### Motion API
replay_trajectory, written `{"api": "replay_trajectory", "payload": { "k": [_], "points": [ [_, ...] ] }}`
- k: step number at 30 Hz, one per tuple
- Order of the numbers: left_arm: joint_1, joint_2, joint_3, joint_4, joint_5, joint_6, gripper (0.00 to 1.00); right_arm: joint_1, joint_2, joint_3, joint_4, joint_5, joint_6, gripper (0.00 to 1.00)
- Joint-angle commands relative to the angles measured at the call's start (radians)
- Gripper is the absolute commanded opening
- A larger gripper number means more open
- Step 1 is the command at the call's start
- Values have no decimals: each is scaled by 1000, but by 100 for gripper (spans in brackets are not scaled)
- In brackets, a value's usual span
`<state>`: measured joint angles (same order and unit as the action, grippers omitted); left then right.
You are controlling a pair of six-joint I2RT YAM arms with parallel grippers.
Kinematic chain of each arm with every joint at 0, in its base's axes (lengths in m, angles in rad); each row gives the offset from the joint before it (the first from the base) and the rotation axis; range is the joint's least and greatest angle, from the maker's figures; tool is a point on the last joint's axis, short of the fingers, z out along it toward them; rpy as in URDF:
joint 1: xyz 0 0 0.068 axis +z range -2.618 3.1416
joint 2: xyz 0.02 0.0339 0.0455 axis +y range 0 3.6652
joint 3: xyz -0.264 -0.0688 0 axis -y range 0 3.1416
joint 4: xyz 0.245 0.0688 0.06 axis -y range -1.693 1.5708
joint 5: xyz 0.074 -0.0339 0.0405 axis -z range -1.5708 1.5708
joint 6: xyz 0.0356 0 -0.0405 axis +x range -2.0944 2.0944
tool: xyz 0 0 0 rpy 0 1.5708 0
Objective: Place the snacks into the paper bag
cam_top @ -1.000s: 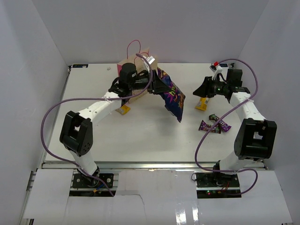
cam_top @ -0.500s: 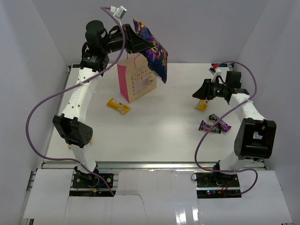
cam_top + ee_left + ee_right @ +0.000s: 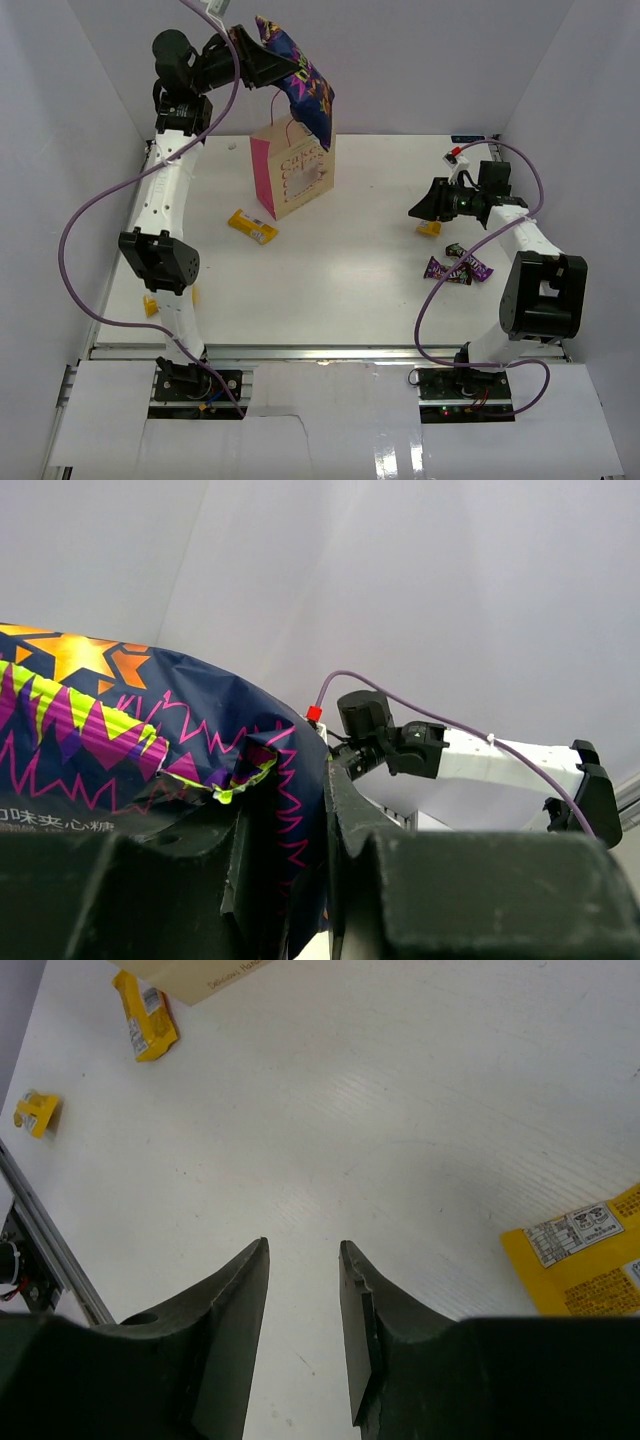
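Left arm stretched high, left tool [image 3: 272, 66] clamped on chip bag [image 3: 306, 95], right arm bent low, right tool [image 3: 303, 1260] slightly parted

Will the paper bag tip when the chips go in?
Probably tippy: the paper bag stands upright, tall on a narrow base, with nothing bracing it. The chip bag hanging from the left gripper looks wider than its mouth, so it may snag.

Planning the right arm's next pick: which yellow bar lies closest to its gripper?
The bar beside the right gripper, near the purple packets. The other two lie far off: one by the paper bag, one near the left arm.
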<state>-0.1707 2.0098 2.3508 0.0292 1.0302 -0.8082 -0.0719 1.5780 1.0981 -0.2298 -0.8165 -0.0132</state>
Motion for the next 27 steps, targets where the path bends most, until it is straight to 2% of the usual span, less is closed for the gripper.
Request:
{"api": "replay_trajectory", "payload": {
  "k": [1,12,21,27],
  "points": [
    [46,-56,87,187,-5,-51,0,-5,-27,-15,37,-29,7,41],
    [168,-26,108,304,45,-63,0,-2,-18,-18,41,-39,5,40],
    [255,3,110,409,221,-59,0,7,-9,-29,47,-39,5,40],
    [266,18,101,466,300,-62,0,12,2,-33,63,-38,39,40]
  ]
}}
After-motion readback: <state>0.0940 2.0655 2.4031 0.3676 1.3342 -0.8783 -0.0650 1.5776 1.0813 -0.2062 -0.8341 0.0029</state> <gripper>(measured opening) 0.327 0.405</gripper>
